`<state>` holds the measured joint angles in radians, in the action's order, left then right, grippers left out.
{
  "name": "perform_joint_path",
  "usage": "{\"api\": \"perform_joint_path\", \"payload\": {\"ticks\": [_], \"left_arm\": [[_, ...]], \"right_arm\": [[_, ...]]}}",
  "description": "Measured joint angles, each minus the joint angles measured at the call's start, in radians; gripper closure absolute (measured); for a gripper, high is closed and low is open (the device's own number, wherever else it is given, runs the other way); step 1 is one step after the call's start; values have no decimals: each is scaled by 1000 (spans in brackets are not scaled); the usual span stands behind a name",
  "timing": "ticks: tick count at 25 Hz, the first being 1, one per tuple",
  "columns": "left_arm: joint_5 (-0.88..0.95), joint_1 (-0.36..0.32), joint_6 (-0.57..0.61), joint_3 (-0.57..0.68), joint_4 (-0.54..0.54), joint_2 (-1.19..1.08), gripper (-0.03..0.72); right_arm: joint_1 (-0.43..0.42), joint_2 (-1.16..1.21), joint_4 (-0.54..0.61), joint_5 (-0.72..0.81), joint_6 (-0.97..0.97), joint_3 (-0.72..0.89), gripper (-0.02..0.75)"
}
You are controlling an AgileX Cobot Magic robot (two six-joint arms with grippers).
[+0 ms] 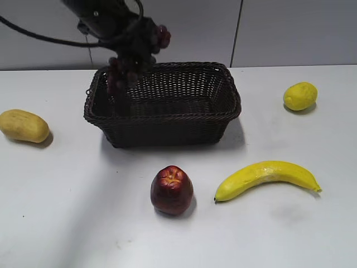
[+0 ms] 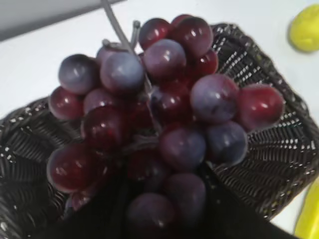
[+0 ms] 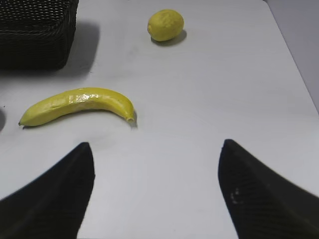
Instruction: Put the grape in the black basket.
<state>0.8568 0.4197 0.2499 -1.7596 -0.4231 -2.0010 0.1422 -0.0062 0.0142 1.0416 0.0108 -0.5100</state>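
The grape [image 2: 159, 129], a long bunch of small round dark red-purple berries on a thin grey-green stem, hangs clamped between the dark fingers of the left gripper [image 2: 159, 219], directly above the left part of the black basket [image 2: 279, 164], a large rectangular dark brown-black woven wicker basket with a braided rim. To do this step well, I judge the bunch should be lowered until its hanging berries are below the rim and near the woven floor, then let go by spreading the fingers slowly, since the loose clusters could catch on the rim just beyond the fingers or roll. The berries look glossy with a dusty bloom, packed tightly, some redder than others. The right gripper [image 3: 154, 194] holds its fingers wide apart over bare white table [image 3: 224, 89], with a curved yellow banana [image 3: 79, 104] ahead of them and a yellow lemon [image 3: 165, 25] farther off.
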Motion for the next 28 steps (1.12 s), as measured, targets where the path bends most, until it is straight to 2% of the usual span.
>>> {"api": "perform_joint_path", "payload": {"ticks": [7, 9, 11, 12, 13, 17, 22, 28], "left_arm": [[15, 0, 0, 0, 16, -122, 441], [18, 0, 0, 0, 15, -127, 347], [20, 0, 0, -3, 8, -125, 169], [22, 0, 0, -3, 5, -123, 106], [30, 0, 0, -3, 3, -119, 81], [69, 0, 0, -3, 3, -76, 63], [143, -10, 0, -3, 67, 47, 63], [304, -100, -24, -3, 126, 218, 67]], "right_arm": [[0, 0, 0, 0, 0, 0, 148], [0, 0, 0, 0, 0, 0, 148], [0, 0, 0, 1, 0, 0, 148], [0, 0, 0, 1, 0, 0, 148], [0, 0, 0, 1, 0, 0, 148], [0, 0, 0, 1, 0, 0, 148], [0, 0, 0, 1, 0, 0, 148], [0, 0, 0, 1, 0, 0, 148]]}}
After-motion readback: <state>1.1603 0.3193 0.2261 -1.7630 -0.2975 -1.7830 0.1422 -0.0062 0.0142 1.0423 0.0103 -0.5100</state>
